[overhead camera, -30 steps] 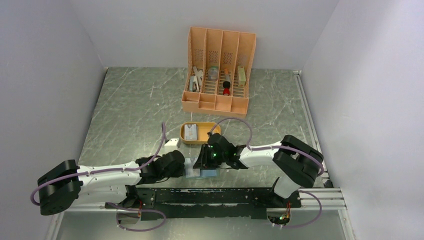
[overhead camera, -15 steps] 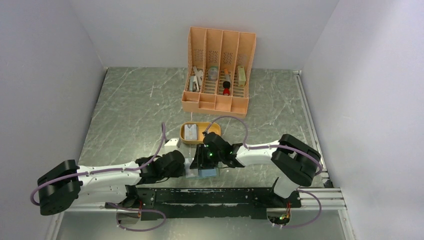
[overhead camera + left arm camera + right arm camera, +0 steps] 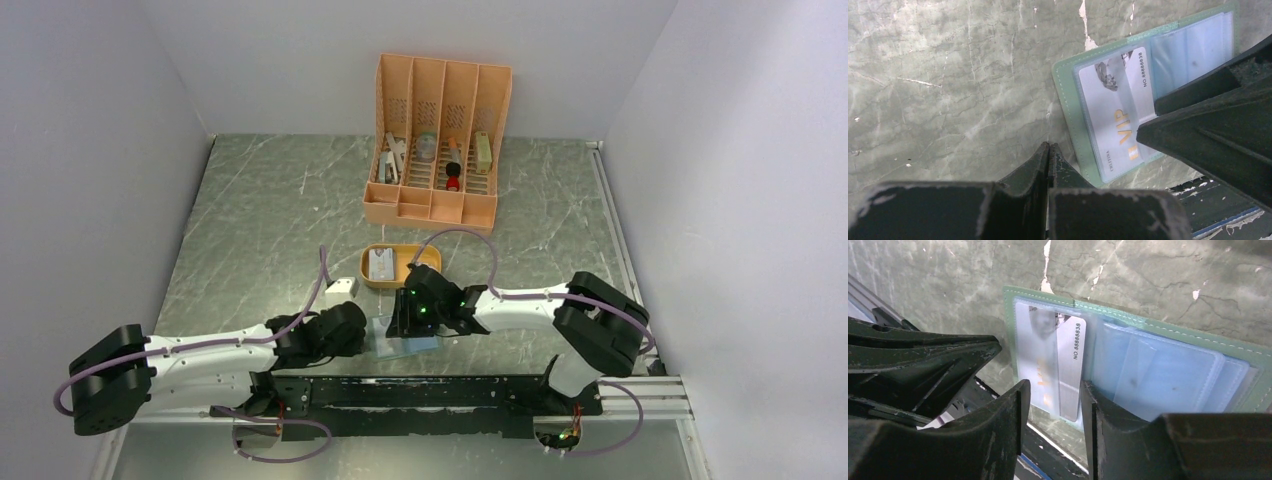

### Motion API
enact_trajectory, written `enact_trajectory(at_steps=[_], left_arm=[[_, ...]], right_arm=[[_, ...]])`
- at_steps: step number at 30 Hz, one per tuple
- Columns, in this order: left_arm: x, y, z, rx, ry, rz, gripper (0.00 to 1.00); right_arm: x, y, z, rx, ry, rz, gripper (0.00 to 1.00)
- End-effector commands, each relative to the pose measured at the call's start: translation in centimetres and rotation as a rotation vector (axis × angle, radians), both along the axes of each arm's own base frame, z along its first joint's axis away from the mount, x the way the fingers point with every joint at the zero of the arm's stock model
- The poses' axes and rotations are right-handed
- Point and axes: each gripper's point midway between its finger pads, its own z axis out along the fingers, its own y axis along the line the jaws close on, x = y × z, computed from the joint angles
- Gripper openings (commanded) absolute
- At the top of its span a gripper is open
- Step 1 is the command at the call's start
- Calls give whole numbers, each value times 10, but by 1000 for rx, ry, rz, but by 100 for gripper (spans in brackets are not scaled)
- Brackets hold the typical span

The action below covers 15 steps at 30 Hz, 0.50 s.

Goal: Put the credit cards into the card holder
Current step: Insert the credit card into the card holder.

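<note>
Right fingers (image 3: 998, 440) have spread and now stand open astride the near end of the VIP card (image 3: 1068, 365), which sits pocketed in the card holder (image 3: 1168, 375). The holder lies open at the table (image 3: 948, 75) near edge, close to the rail (image 3: 1208, 200). Left fingers (image 3: 1040, 165) are closed and empty, just beside its edge.

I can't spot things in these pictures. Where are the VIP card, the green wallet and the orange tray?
VIP card (image 3: 1109, 107): left wrist view, on its pale face.
green wallet (image 3: 1158, 375): right wrist view, on a clear plastic pocket.
orange tray (image 3: 405, 255): top view, on its bare inside.
</note>
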Motion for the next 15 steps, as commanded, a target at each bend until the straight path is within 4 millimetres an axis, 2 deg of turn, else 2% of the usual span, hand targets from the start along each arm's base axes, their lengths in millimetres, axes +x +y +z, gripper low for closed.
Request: enact_trajectory(at_steps=[1, 8, 11, 15], left_arm=[[2, 2, 2, 11, -15, 5, 5], [2, 0, 3, 16, -14, -1, 5], [5, 2, 9, 24, -27, 5, 5], [9, 2, 23, 14, -58, 14, 5]], right_arm=[[2, -9, -3, -54, -25, 3, 44], [-2, -3, -3, -28, -6, 24, 41], [3, 0, 18, -1, -48, 21, 43], [14, 2, 55, 28, -120, 18, 46]])
